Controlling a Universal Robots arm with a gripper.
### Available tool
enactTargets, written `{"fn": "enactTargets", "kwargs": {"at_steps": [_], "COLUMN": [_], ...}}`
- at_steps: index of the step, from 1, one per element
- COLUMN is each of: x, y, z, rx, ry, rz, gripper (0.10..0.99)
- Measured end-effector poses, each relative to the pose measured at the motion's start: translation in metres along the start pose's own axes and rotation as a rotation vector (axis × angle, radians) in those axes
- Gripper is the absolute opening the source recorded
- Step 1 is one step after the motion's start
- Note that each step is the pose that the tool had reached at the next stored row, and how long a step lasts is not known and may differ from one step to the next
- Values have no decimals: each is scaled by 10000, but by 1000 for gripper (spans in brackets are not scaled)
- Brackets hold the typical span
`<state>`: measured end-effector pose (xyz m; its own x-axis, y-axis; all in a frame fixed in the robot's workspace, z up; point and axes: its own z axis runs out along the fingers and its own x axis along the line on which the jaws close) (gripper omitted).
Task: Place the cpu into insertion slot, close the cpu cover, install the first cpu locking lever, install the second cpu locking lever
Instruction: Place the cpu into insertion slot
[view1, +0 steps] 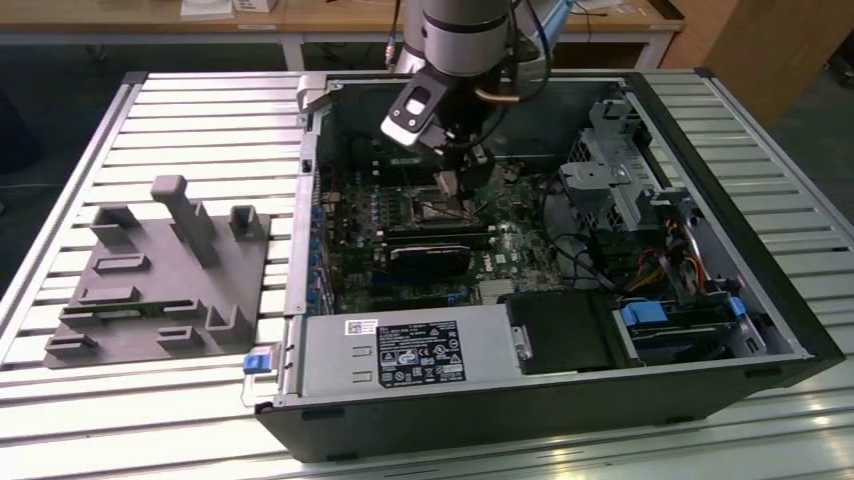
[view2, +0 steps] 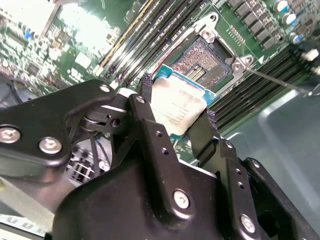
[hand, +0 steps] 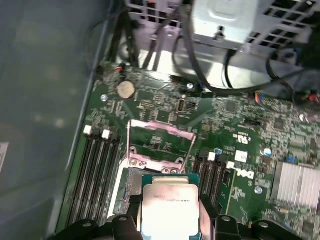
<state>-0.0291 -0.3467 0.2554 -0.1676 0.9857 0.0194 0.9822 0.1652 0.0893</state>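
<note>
Reaching down into the open computer case (view1: 787, 330) on the slatted worktop (view1: 200, 130), the arm holds its claw (view1: 451, 185) just above the green board in the exterior view. The insertion slot (view1: 434, 208) lies directly under the tip, slightly toward the exterior view's left.

In the second wrist view the claw (view2: 177, 100) is clamped on the cpu (view2: 175, 107). One black finger presses each of two opposite edges, and the silver-grey top faces the camera. The insertion slot (view2: 202, 62) sits just past the chip's far edge, away from the claw's body, with its dark bed bare. The chip looks tipped against the board rather than flat, and I cannot tell whether its far edge touches the rim.

In the first wrist view the cpu (hand: 170, 205) covers most of the socket, and a strip of the insertion slot (hand: 131, 182) is exposed beside it. The chip's edges run close to square with the rim. The cpu cover (hand: 160, 145) stands swung open beyond the slot, clear of the chip. I judge that the move turns on the short drop and a slight sideways offset.
</note>
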Motion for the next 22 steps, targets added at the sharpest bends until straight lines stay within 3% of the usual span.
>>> {"fn": "enactTargets", "kwargs": {"at_steps": [9, 22], "x": [1, 103], "y": [-7, -46], "z": [45, 175], "rx": [-29, -31], "ry": [-135, -139], "rz": [1505, 1554], "gripper": [541, 541]}}
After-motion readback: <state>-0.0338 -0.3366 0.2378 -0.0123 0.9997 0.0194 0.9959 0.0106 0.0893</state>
